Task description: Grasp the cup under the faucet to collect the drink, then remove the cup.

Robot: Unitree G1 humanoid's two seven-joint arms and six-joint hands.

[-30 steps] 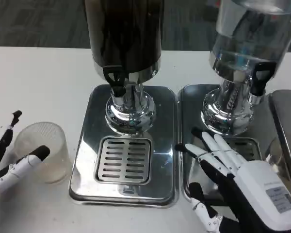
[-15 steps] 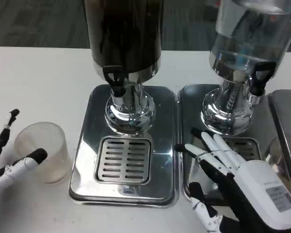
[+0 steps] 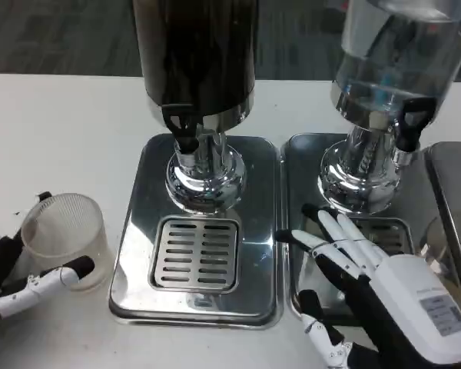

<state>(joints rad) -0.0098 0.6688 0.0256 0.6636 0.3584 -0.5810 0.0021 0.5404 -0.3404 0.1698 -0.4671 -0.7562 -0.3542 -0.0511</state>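
Cup (image 3: 63, 237) sits lower left on table, off the drip tray (image 3: 197, 292), not under faucet (image 3: 184, 129) yet. Left hand (image 3: 23, 280) brackets it w/ fingers apart, no grip; right hand (image 3: 376, 296) spread wide, idle. Fill & removal remain.

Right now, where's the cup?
Head view, lower left: the cup stands on the white table, left of the dark dispenser's drip tray, with the left hand around it.

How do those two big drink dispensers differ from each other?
The left dispenser has a dark tank; the right dispenser has a clear one, with see-through liquid. The left one's black tap points over an uncovered slotted grate; the right one's grate lies partly under the right hand. Both stand on shiny chrome bases and trays.
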